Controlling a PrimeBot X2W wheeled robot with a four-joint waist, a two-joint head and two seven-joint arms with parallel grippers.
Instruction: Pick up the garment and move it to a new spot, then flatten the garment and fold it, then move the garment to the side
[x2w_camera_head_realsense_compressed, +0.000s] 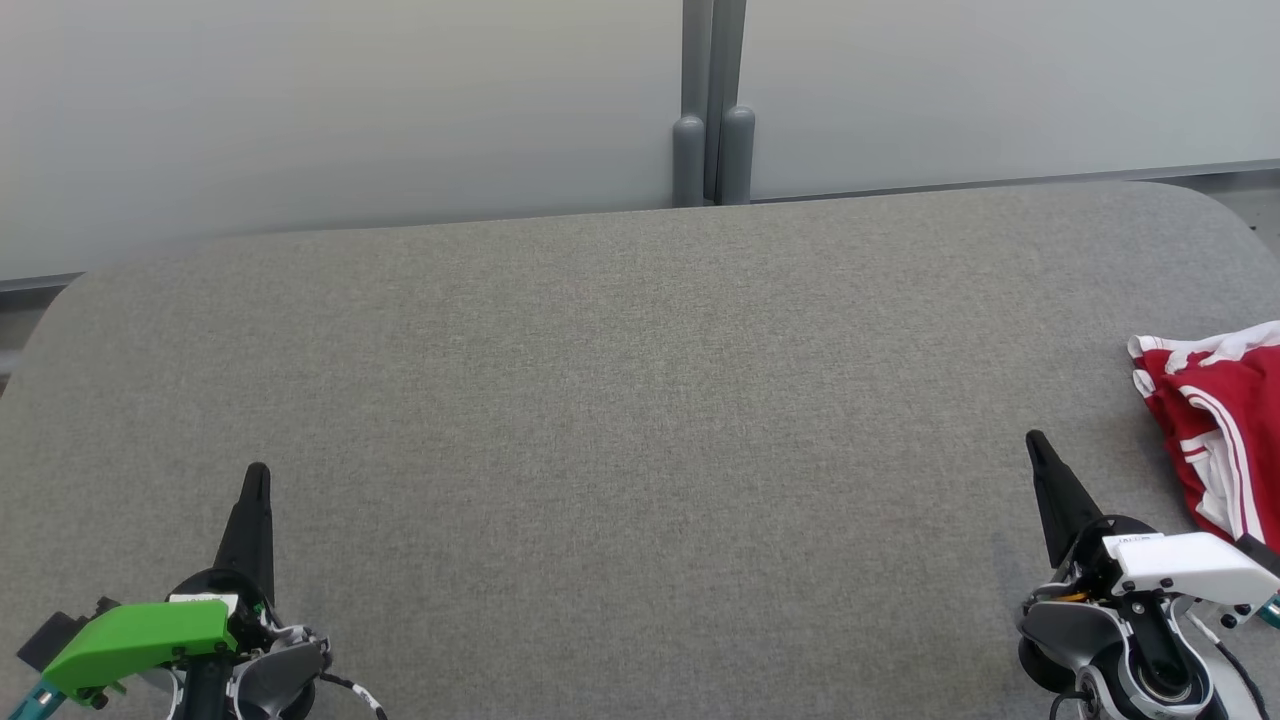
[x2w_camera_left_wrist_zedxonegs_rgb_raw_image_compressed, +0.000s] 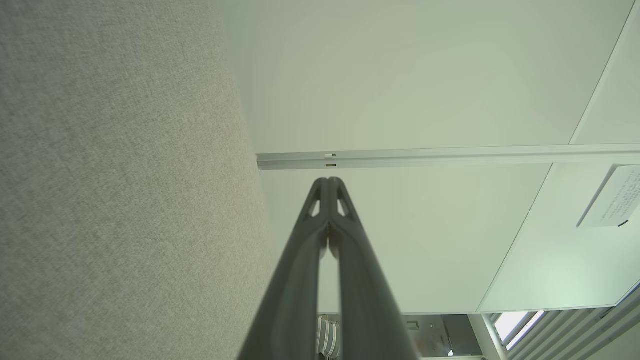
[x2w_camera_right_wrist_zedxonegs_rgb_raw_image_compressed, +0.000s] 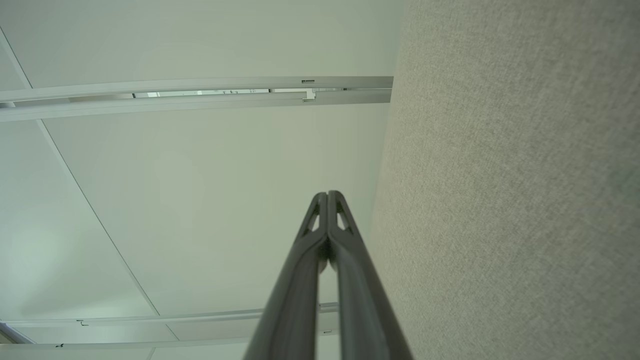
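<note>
We see the left gripper (x2w_camera_head_realsense_compressed: 256, 478) low at the left of the grey table (x2w_camera_head_realsense_compressed: 640, 400), its 2 dark fingers pressed together and holding nothing. The right gripper (x2w_camera_head_realsense_compressed: 1036, 445) sits low at the right, likewise closed tight and empty. In both wrist views the fingers meet tip against tip. The garment (x2w_camera_head_realsense_compressed: 1218, 425), red with white stripes and trim, lies folded on the table at its right edge, partly cut off by the head view's border. It is near the right gripper, on its outer side, and well apart from the left one. Behind the table stand pale panels (x2w_camera_head_realsense_compressed: 350, 110) joined by 2 grey posts (x2w_camera_head_realsense_compressed: 712, 150).
</note>
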